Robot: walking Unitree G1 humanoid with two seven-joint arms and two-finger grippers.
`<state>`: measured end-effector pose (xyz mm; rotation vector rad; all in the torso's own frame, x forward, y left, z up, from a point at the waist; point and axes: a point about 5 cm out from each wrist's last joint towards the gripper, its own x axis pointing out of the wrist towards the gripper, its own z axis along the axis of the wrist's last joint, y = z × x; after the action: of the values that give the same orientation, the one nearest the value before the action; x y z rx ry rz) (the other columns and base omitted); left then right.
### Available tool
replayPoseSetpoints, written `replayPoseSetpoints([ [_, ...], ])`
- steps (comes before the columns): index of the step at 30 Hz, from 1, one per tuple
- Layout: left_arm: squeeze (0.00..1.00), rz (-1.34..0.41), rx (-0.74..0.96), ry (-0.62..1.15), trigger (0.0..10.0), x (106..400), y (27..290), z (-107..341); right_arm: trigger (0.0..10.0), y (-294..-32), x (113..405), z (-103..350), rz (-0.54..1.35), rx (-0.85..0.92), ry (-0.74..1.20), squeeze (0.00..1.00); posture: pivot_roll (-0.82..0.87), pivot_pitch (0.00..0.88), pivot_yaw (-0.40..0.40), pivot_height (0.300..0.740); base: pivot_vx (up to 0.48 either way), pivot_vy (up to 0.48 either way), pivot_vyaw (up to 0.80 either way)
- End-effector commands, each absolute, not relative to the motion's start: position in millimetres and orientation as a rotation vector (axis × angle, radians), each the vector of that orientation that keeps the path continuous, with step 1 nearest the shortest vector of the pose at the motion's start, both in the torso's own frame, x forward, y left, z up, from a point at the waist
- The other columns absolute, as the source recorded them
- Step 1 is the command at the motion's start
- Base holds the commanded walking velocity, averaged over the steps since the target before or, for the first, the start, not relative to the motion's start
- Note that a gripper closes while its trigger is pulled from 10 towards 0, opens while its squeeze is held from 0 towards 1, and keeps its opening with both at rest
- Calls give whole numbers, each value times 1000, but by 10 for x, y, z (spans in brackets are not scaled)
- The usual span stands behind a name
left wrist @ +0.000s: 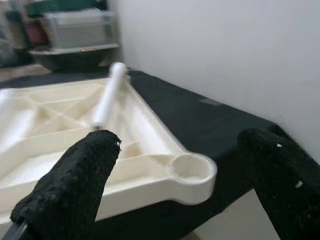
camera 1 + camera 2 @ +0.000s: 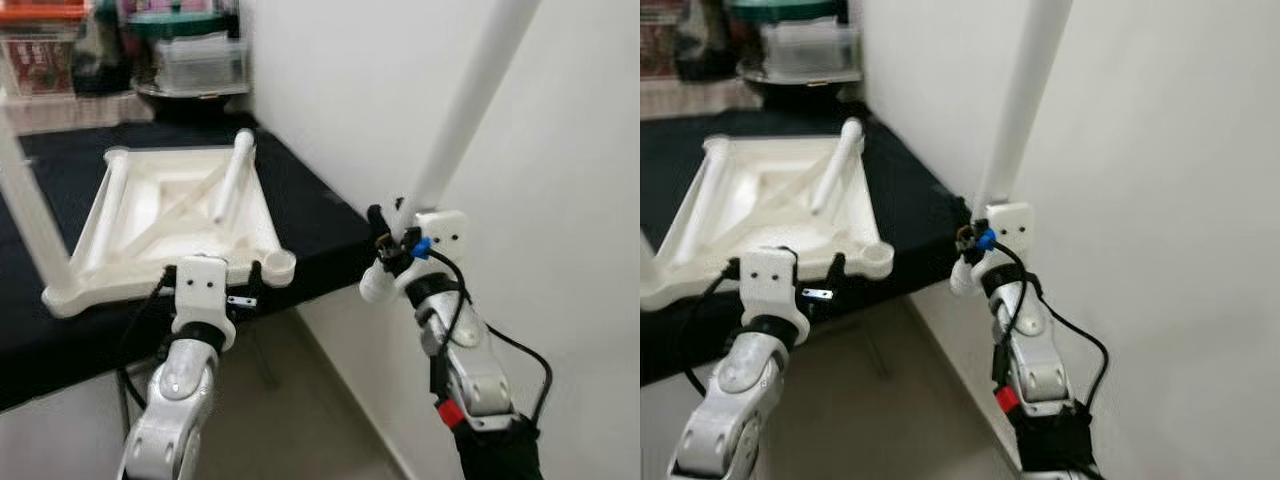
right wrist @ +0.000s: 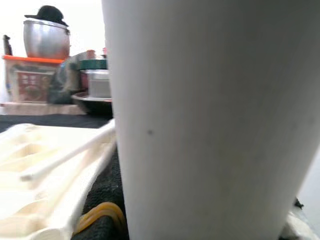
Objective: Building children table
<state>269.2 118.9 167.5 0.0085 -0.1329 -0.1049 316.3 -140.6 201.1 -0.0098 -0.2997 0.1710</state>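
Tabletop [image 2: 170,215], cream plastic and turned underside up, is lying on the black-covered surface [image 2: 310,215] ahead of me, its ribbed underside facing the ceiling. One white leg [image 2: 232,180] is lying loose across the ribs, pointing away from my left gripper. An open round socket [image 2: 279,266] is sitting at the near corner, just beyond and slightly to the right of the left gripper [image 2: 212,272].

I'm holding my left arm bent up from below, wrist raised to the near edge of the tabletop, with the left gripper's two black fingers [image 1: 75,185] spread wide and nothing between them. In the left wrist view the corner socket [image 1: 192,170] is showing in the gap between the fingers, ahead of them and not touching.

My right arm is reaching up beside the surface's right edge, forearm nearly vertical, and the right gripper [image 2: 392,250] is closed around the lower end of a second white leg [image 2: 470,100]. That leg is rising steeply from the gripper and tilting away to the right, against the white wall [image 2: 560,200], well apart from the tabletop. In the right wrist view its shaft [image 3: 210,120] is looming very close.

Beyond the tabletop, storage containers [image 2: 200,60] and a metal pot [image 3: 46,37] are standing at the far end.
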Motion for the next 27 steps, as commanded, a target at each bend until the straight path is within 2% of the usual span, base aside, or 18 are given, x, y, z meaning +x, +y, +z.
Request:
replayPoseSetpoints([
  [1, 0, -95, 22, -122, 10000, 2689, 1219, 1650, 10000, -1355, 3170, 2130, 201, 12, -340, 0, 66, 11, -90, 740, 480, 0, 0],
  [6, 0, -113, 9, -109, 10000, 2688, 1192, 1634, 10000, -1323, 3173, 2176, 226, 28, -352, 0, 66, 6, -91, 740, 452, 0, 160],
  [15, 0, -153, -40, -88, 10000, 2663, 1113, 1605, 10000, -1436, 3254, 2339, 172, 48, -381, 0, 67, 3, -86, 740, 0, 0, 0],
  [22, 0, -178, -55, -72, 10000, 2636, 1067, 1567, 10000, -1476, 3367, 2447, 285, 94, -376, 0, 70, 4, -88, 740, 0, 0, 0],
  [27, 0, -200, -34, -49, 10000, 2596, 1045, 1519, 10000, -1432, 3414, 2501, 363, 48, -386, 0, 73, 10, -95, 740, 0, 0, 160],
])
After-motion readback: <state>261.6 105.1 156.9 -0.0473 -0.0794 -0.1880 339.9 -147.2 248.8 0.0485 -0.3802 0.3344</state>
